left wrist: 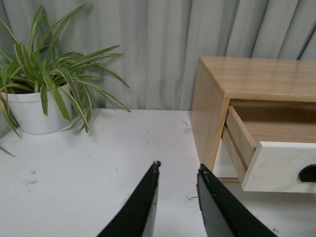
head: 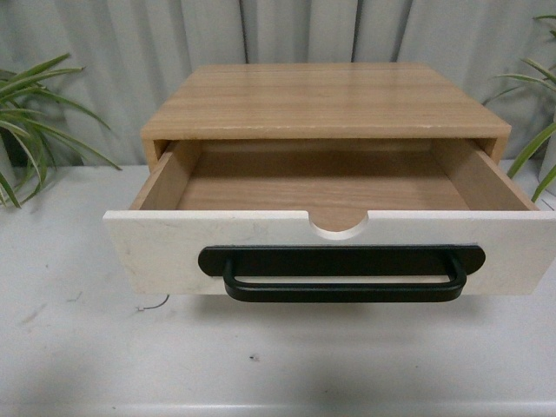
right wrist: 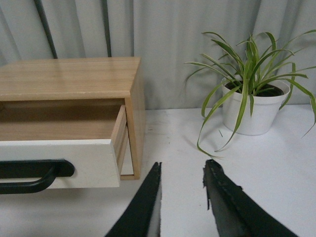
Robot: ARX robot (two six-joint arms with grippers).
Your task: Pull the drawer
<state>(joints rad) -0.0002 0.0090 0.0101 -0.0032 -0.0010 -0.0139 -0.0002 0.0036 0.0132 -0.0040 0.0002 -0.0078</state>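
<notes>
Black and long, the bar handle (head: 341, 276) lies nearest the front camera, fixed on the white front of the drawer (head: 156, 248), which already stands well out of the wooden cabinet (head: 326, 100) near the middle of the worktop (head: 87, 347), its empty wood inside open to view. Its front and handle run from left to right, and it faces and slides toward the robot's side of the worktop. Neither arm touches it: the left gripper (left wrist: 178, 170) hangs over bare worktop off its left end and the right gripper (right wrist: 182, 169) off its right end, both with fingers spread and holding nothing, about equally near I think.
</notes>
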